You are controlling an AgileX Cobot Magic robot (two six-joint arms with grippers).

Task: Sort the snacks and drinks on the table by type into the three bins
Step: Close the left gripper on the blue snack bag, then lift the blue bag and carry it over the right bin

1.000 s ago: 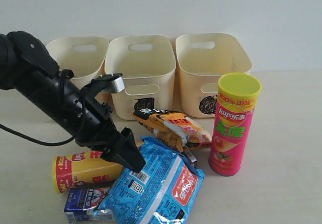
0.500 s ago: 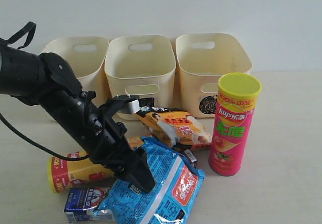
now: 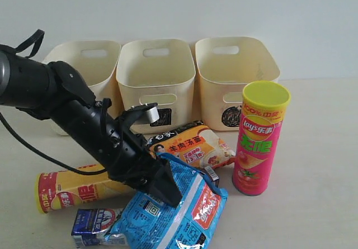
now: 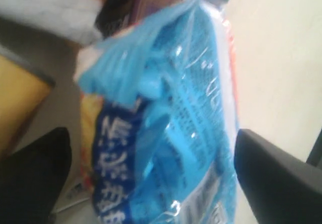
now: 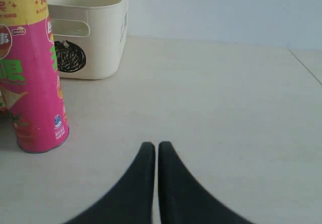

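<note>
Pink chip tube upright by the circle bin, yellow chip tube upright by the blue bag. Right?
No: the exterior view shows the yellow chip tube lying on its side by the blue bag. The rest holds.

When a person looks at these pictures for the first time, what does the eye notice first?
The black left arm reaches down in front, its jaws open on either side of the large blue bag. To the right, a pink Lay's tube with a yellow-green lid stands upright.
</note>
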